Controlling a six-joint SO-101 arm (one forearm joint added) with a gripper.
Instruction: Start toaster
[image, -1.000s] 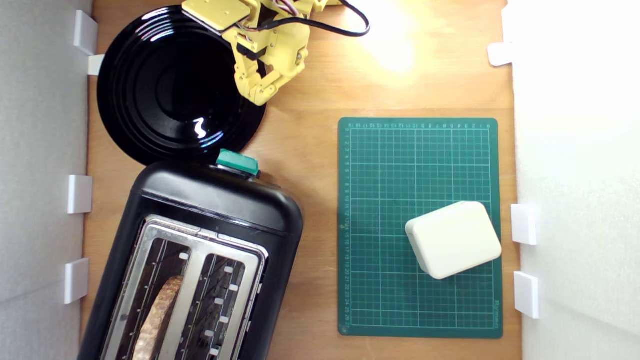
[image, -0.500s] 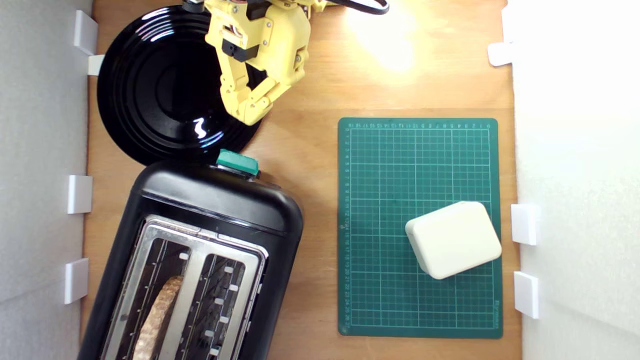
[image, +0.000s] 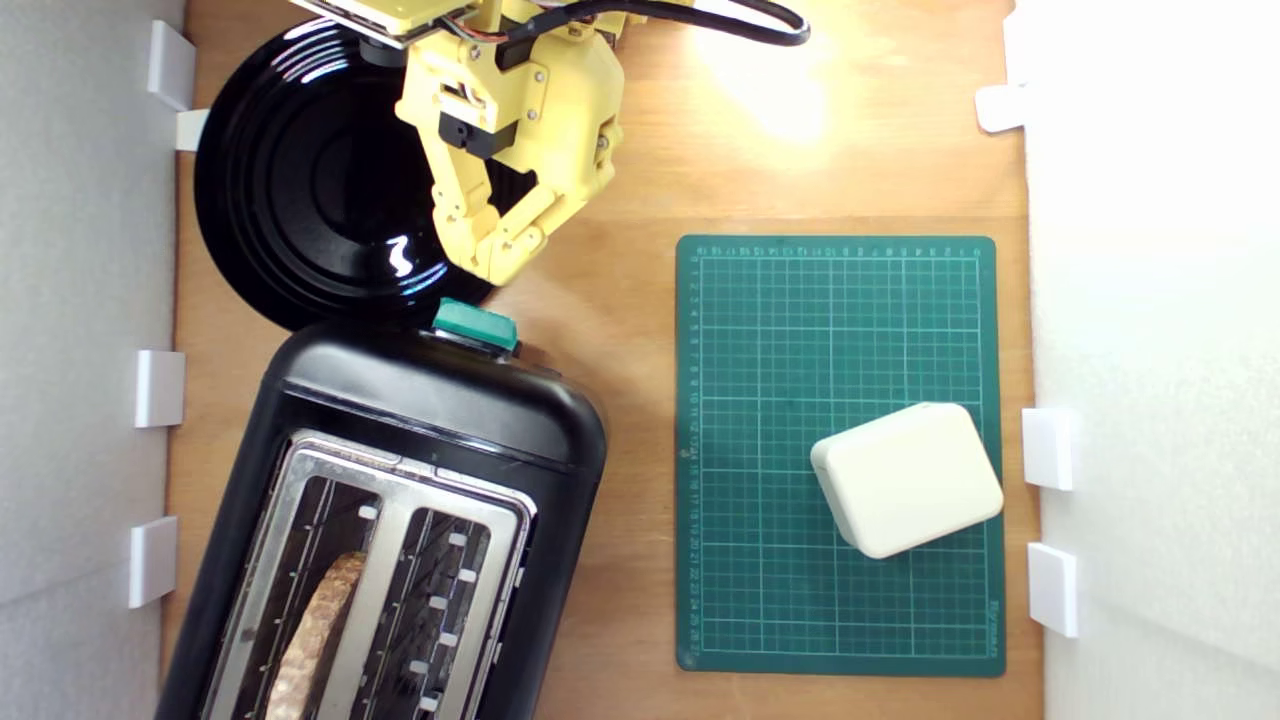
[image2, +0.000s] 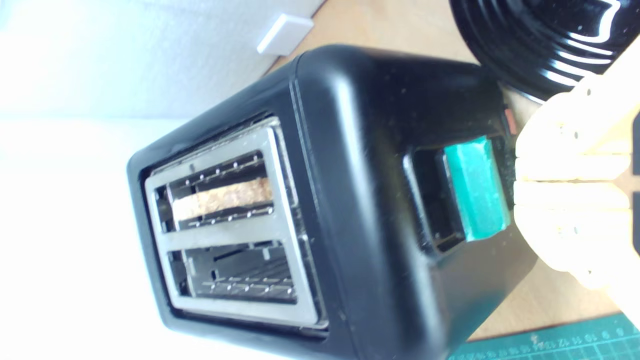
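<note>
Yellow plastic gripper (image: 492, 268), fingers pressed together, had advanced toward glossy black toaster's (image: 420, 400) teal-green lever tab (image: 476, 324); press likely next.

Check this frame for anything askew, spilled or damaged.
Nothing is spilled or visibly damaged. The toaster sits skewed to the table edges, and the white box lies rotated on the green mat. Only one slot holds bread.
</note>
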